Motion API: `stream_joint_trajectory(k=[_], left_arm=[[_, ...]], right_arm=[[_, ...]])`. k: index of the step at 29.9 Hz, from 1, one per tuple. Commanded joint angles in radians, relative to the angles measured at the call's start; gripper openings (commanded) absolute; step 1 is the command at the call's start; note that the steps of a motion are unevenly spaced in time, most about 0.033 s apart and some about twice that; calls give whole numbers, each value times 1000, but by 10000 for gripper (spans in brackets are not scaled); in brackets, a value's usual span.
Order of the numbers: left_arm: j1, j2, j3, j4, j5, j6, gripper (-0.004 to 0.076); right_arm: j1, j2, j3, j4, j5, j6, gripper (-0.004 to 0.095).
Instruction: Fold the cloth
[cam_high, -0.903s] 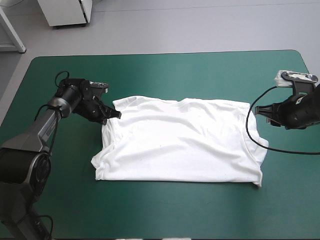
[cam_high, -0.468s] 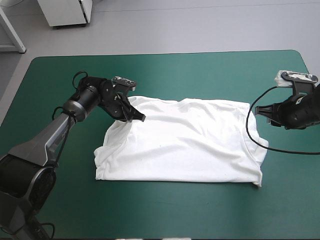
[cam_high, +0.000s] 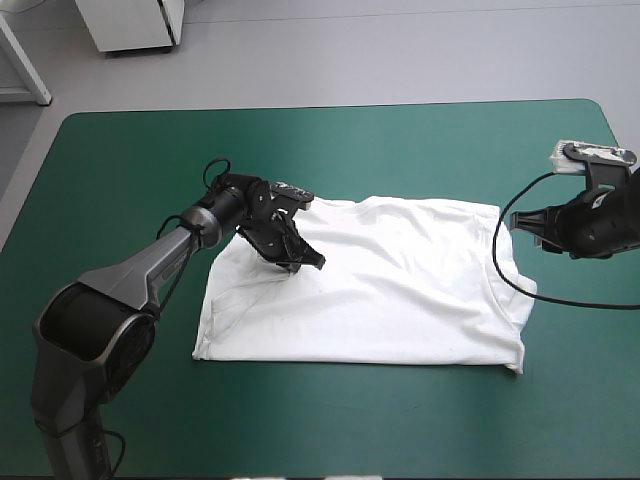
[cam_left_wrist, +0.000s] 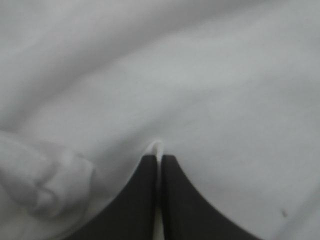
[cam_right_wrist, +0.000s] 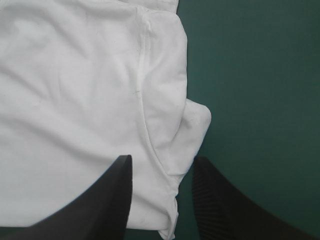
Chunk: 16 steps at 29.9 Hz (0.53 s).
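White T-shirt (cam_high: 400, 285) lies spread on the teal-green desk (cam_high: 300, 140). Left gripper (cam_high: 310, 262) pinches its far-left part; right gripper (cam_high: 524, 226), partly open, hovers at the right sleeve. The thin pinch may slip, skewing the fold.

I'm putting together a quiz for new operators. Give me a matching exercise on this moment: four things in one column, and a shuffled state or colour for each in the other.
Things:
1 left gripper
2 right gripper
3 T-shirt
4 table cover

States:
A teal-green
B open, at the shirt's right-hand edge
C shut on a pinch of the shirt
D white, spread flat, one corner lifted over its body

Pairs: 1-C; 2-B; 3-D; 4-A
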Motion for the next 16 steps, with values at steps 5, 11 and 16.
stream_joint_trajectory(k=[5,11,16], left_arm=[[-3,-60,-26,-9,15,-1,165],[-1,-118,-104,4,93,14,361],[-1,-197,-189,83,115,14,361]], right_arm=[[-4,-28,-32,1,-29,-4,372],[-4,-26,-32,-7,-29,-4,402],[-4,-16,-18,-63,-29,4,473]])
